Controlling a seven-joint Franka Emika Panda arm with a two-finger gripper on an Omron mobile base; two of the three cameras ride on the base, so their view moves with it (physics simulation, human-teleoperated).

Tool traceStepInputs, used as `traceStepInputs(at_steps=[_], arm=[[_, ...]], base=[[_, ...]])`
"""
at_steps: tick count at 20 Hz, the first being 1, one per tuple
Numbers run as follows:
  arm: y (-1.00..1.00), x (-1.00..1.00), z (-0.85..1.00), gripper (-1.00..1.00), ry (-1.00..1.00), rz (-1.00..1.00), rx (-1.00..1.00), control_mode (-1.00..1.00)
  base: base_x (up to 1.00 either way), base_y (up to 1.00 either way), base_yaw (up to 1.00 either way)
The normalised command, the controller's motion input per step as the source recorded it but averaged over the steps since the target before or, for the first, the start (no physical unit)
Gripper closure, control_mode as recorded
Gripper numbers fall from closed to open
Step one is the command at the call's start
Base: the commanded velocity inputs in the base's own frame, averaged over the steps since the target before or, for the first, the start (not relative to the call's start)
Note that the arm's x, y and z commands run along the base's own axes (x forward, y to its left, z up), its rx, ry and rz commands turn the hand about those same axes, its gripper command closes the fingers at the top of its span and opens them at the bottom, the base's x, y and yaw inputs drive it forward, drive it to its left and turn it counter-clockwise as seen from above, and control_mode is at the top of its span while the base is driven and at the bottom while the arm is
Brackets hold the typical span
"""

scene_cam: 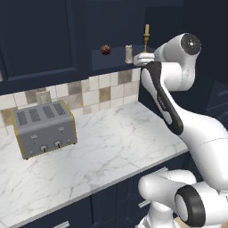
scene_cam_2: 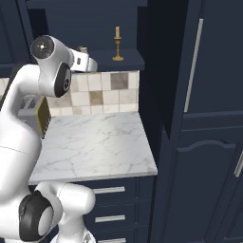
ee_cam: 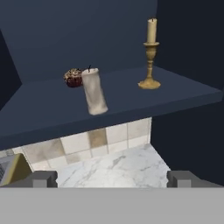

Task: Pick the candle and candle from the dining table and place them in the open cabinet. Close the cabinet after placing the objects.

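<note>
End effector (ee_cam: 112, 178) gapes wide, empty, near the cabinet shelf (ee_cam: 183, 94). Cream stub candle (ee_cam: 94, 91) leans left of the brass-holder taper (ee_cam: 150, 54).

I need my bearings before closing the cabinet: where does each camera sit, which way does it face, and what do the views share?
Left base view: behind the arm's left, facing the toaster, marble counter and open cabinet; the arm rises at lower right.
Right base view: behind the arm's right, facing the counter, cabinet and a tall navy door; the arm rises at lower left.
Hand view: on the hand, facing the cabinet shelf; open gripper at the bottom.
Shared: taper candle; stub candle.
</note>
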Motion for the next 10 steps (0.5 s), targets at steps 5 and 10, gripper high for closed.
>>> traceStepInputs(at_steps=[5,10], arm=[[-0.13,-0.44,0.0,-1.0,0.0,-0.01,0.02,-1.0],[-0.05,-0.32,0.01,-1.0,0.0,-0.02,0.01,-1.0]], base=[[0.0,0.0,0.0],[0.0,0.0,0.0]])
